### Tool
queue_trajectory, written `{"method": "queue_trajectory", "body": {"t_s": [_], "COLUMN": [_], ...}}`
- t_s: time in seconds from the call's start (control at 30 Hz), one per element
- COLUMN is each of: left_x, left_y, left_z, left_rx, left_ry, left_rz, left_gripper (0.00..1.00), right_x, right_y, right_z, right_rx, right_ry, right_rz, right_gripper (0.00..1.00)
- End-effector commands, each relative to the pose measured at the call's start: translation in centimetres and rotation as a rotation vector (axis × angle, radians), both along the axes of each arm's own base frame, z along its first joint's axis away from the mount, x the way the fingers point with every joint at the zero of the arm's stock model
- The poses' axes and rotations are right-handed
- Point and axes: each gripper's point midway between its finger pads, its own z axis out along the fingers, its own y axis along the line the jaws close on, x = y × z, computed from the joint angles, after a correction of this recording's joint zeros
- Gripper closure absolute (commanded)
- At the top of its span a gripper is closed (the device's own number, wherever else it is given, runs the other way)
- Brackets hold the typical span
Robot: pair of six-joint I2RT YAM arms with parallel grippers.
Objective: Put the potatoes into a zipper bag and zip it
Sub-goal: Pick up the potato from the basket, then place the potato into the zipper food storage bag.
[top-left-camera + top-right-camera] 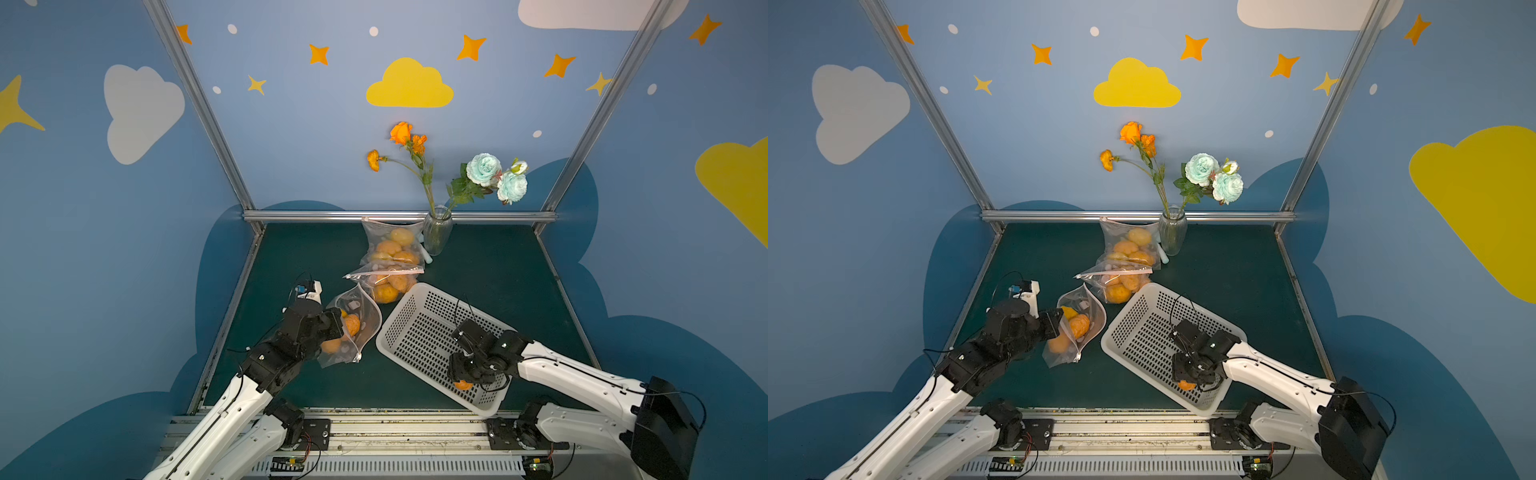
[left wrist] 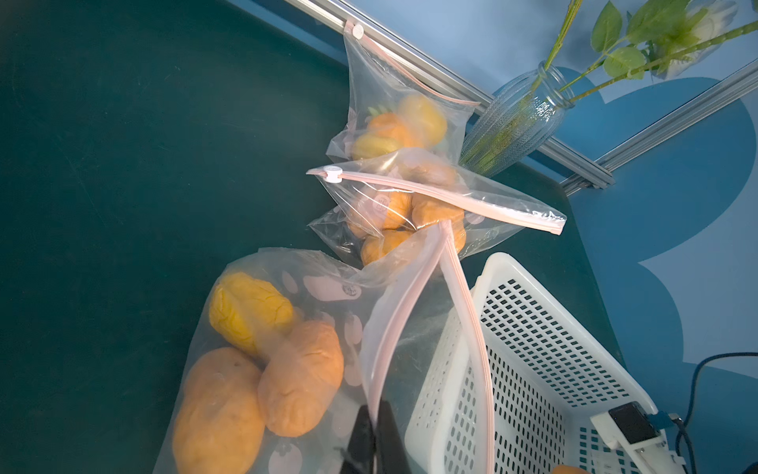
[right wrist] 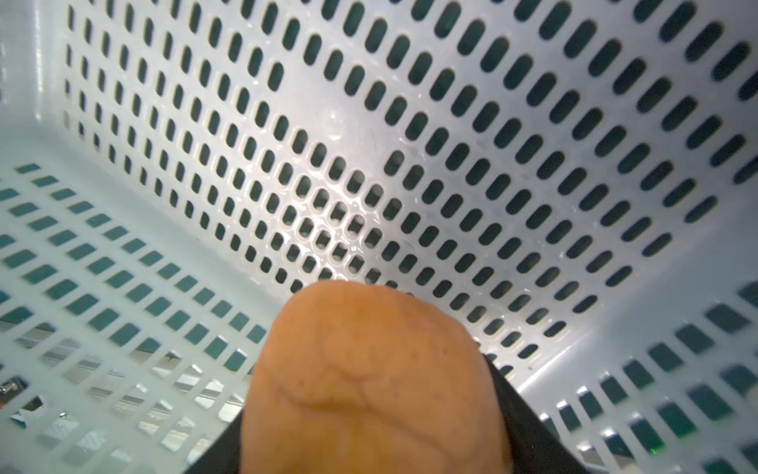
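Pinching the pink zip rim of the open zipper bag (image 2: 328, 287): left claw (image 2: 375, 422), clenched, rim strip trapped betw. both fingers.

- Open zipper bag: clear w/ pale prints, lies on desk (image 1: 498, 270) directly ahead of left claw; mouth gapes, two zip strips spread apart toward the basket side.
- Bagged potatoes (image 2: 303, 377): 3 visible inside, just beyond left claw's tips. One yellow and wrinkled, two orange, all touching.
- Right claw (image 1: 464, 377): down inside basket, grasping the loose potato (image 3: 369, 381), which fills the gap betw. its dark fingers.
- Loose potato: orange, creased skin, held over the basket floor near a corner; contact w/ floor can't be told.
- Basket (image 1: 419, 328): white, perforated, set askew on desk, all around right claw; its near wall sits just beside the open bag's mouth.
- Second bag (image 1: 386, 282): farther out from left claw, orange potatoes inside, zip strip looks shut, slider at one end.
- Third bag (image 1: 390, 245): beyond second bag, touching it, potatoes inside.
- Vase (image 1: 436, 232): ribbed glass w/ stems, just beside third bag, well apart from both claws.
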Motion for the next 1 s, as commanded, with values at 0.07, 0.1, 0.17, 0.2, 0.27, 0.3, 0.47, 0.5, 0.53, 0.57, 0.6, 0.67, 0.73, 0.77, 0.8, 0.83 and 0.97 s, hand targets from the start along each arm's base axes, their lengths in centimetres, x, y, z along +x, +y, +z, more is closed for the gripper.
{"method": "queue_trajectory", "body": {"t_s": [0.07,0.1,0.17,0.2,0.27,0.3,0.47,0.5,0.53,0.57,0.6,0.67,0.73,0.77,0.8,0.83,0.97], "left_x": [-0.2,-0.2,-0.3,-0.2,-0.2,-0.2,-0.2,-0.2,-0.1,-0.2,-0.2,-0.2,-0.2,-0.2,-0.2,-0.1,-0.1], "left_y": [-0.1,-0.1,0.0,0.0,0.1,0.0,0.0,0.0,0.0,0.0,0.0,0.0,0.0,0.0,0.0,0.0,-0.2], "left_z": [-0.3,-0.3,-0.2,-0.1,-0.1,0.0,-0.2,-0.1,-0.1,-0.1,-0.1,0.0,0.0,0.0,0.0,-0.1,-0.2], "left_rx": [0.001,0.002,0.003,0.002,0.003,0.003,0.004,0.003,0.003,0.003,0.001,0.0,-0.001,-0.001,-0.001,0.0,0.001], "left_ry": [0.007,0.006,0.006,0.004,0.002,-0.001,0.006,0.005,0.004,0.004,0.004,0.005,0.003,0.004,0.004,0.005,0.012], "left_rz": [-0.009,-0.008,-0.005,-0.004,-0.004,-0.003,-0.006,-0.004,-0.003,-0.003,-0.003,-0.004,-0.004,-0.004,-0.004,-0.003,-0.008], "left_gripper": [0.97,0.97,0.97,0.97,0.97,0.97,0.97,0.97,0.97,0.97,0.97,0.97,0.97,0.97,0.97,0.97,0.97], "right_x": [2.5,3.0,3.9,4.3,4.9,5.2,6.4,6.6,6.8,7.0,7.2,7.6,8.0,8.2,8.4,8.5,8.4], "right_y": [1.7,2.1,2.8,3.0,2.9,3.0,4.0,4.2,4.6,5.0,5.6,7.1,8.9,10.0,11.0,11.8,16.5], "right_z": [0.5,0.8,2.1,2.8,4.1,4.9,8.6,9.3,10.2,10.9,11.7,13.2,14.5,15.3,16.2,17.0,19.7], "right_rx": [0.087,0.097,0.097,0.086,0.06,0.058,0.119,0.13,0.146,0.16,0.182,0.238,0.293,0.32,0.34,0.358,0.453], "right_ry": [-0.102,-0.123,-0.157,-0.171,-0.197,-0.217,-0.324,-0.343,-0.367,-0.387,-0.41,-0.448,-0.474,-0.487,-0.499,-0.508,-0.526], "right_rz": [-0.071,-0.067,-0.036,-0.008,0.01,0.017,0.045,0.05,0.056,0.062,0.073,0.098,0.126,0.145,0.164,0.179,0.297], "right_gripper": [0.65,0.66,0.66,0.67,0.69,0.7,0.7,0.7,0.7,0.7,0.7,0.7,0.69,0.69,0.7,0.7,0.7]}}
